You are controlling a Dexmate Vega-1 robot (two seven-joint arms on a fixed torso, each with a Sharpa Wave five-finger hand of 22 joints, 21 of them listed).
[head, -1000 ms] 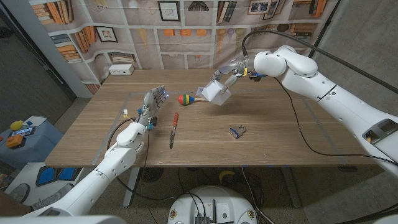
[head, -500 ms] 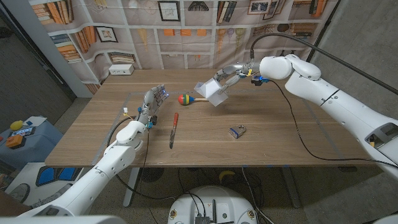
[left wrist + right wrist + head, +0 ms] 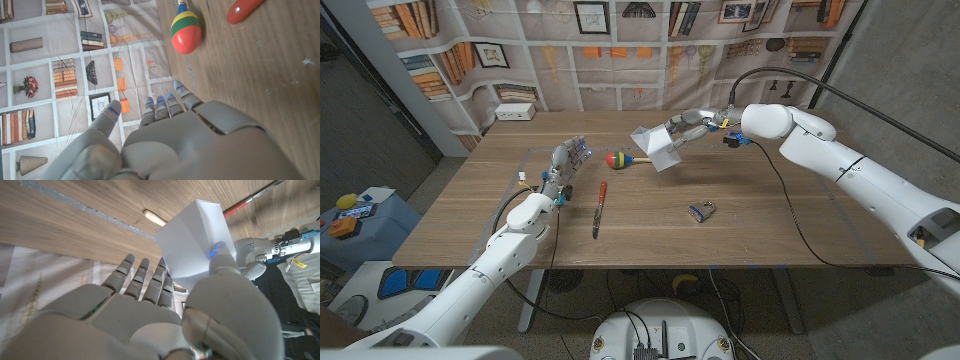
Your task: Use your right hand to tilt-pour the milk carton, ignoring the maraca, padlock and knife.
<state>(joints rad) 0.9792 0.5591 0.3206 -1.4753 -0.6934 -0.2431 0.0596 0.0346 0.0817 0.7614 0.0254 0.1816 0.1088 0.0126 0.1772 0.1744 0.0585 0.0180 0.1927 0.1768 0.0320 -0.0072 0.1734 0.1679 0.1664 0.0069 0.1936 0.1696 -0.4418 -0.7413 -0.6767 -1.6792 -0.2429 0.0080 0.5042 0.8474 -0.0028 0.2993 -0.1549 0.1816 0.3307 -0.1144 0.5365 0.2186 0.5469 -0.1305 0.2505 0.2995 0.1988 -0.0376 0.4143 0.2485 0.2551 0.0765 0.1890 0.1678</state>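
We start with the wooden table point(image 3: 650, 240), which carries everything here, and work down in size. Above its far edge, a little right of the middle, our right hand point(image 3: 695, 123) holds the white milk carton point(image 3: 657, 147) lifted clear of the wood and tipped well over, its upper end leaning toward the table's left side. In the right wrist view the thumb point(image 3: 223, 260) presses one flat face of the milk carton point(image 3: 192, 240) while the other fingers point(image 3: 142, 277) stretch out straight beside it, so we have it near its lower end, not by the folded top. We judge the carton to be light, thin-walled paperboard: stiff enough along its edges, but the flat panels would likely cave under a hard squeeze, and the smooth coated faces could slip as the tilt steepens. The sound place to hold it looks to us like the middle of the body with pressure spread near the corners, though we have it nearer the lower end. We cannot tell whether it holds any liquid. Our left hand point(image 3: 565, 165) waits near the table's left edge, fingers apart and holding nothing; in the left wrist view the left hand point(image 3: 175, 140) stays still, clear of the maraca point(image 3: 186, 32). That coloured maraca point(image 3: 620, 158) lies just beside the carton on its left. The red-handled knife point(image 3: 599, 207) lies nearer the front edge, and the small padlock point(image 3: 701, 211) sits toward the front, right of the middle, all well apart from the pour.
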